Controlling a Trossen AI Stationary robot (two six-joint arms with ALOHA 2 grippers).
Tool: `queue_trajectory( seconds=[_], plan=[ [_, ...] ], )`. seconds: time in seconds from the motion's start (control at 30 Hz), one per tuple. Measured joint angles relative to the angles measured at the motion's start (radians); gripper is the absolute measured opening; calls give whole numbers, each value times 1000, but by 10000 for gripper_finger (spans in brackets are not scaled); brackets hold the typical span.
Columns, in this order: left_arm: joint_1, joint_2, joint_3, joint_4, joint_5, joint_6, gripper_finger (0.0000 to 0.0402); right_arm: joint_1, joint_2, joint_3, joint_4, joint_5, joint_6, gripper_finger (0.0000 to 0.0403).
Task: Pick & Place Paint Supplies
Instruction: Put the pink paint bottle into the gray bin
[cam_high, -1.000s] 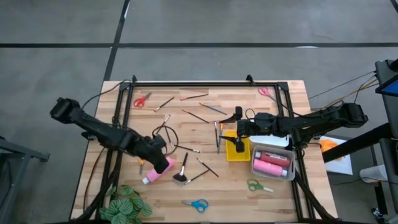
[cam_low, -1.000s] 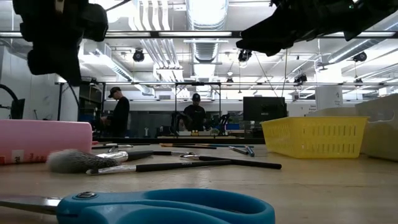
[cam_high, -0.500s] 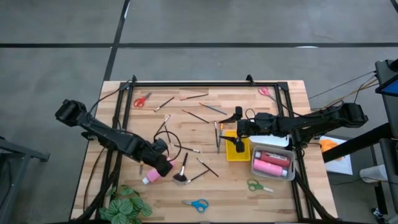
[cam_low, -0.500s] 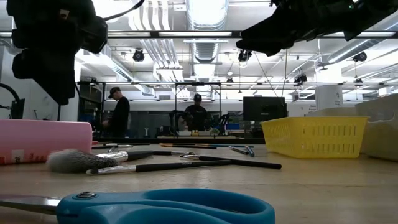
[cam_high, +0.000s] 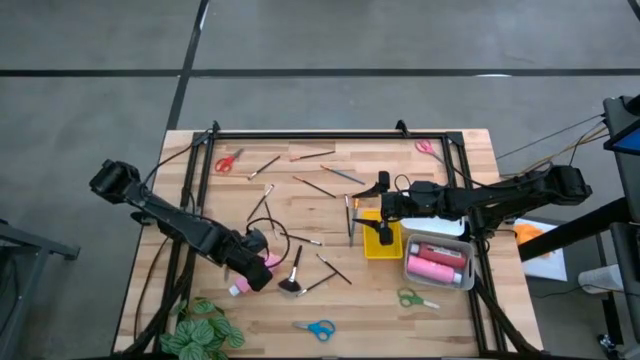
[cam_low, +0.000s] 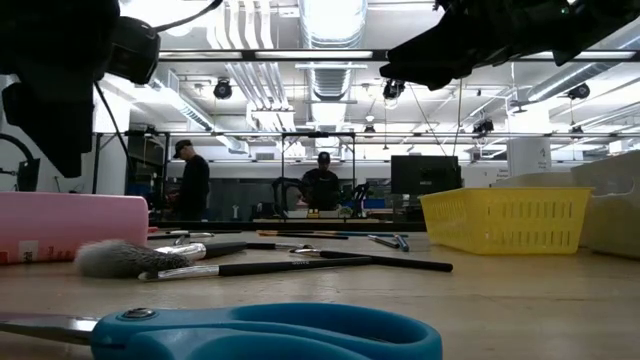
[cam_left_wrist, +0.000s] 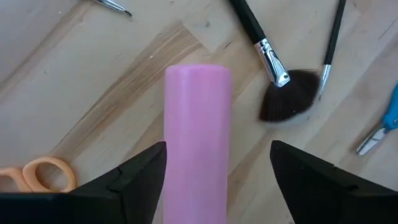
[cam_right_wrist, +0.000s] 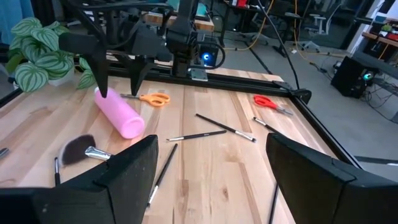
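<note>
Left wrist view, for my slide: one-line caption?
Open left end effector straddling the pink paint bottle, fluffy black brush alongside.

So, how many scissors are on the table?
5: red far left, pink far right, green near the white tray, blue at the near edge, orange by the pink bottle. Others may be hidden.
</note>
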Motion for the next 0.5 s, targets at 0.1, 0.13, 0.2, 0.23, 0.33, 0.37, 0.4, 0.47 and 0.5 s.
queue_trajectory(
  seconds=[0.1,0.13,0.2,0.23,0.33,0.37,0.4,0.47,0.5],
  plan=[
    [-5,19,0,-8,13,2,303,0,0,0,0,0,2,297],
    [-5,31,0,-8,20,3,304,0,0,0,0,0,1,297],
    [-5,60,0,-7,44,3,305,0,0,0,0,0,1,297],
    [-5,79,0,-6,58,3,305,0,0,0,0,0,2,297],
    [-5,133,0,-4,105,5,306,0,0,0,0,0,0,297],
    [-5,151,0,-1,115,8,306,0,0,0,0,0,0,297],
    [-5,167,0,2,122,10,306,0,0,0,0,0,2,297],
    [-5,194,0,7,125,10,306,0,0,0,0,0,1,297],
    [-5,205,0,12,128,10,306,0,0,0,0,0,0,297]
  ],
)
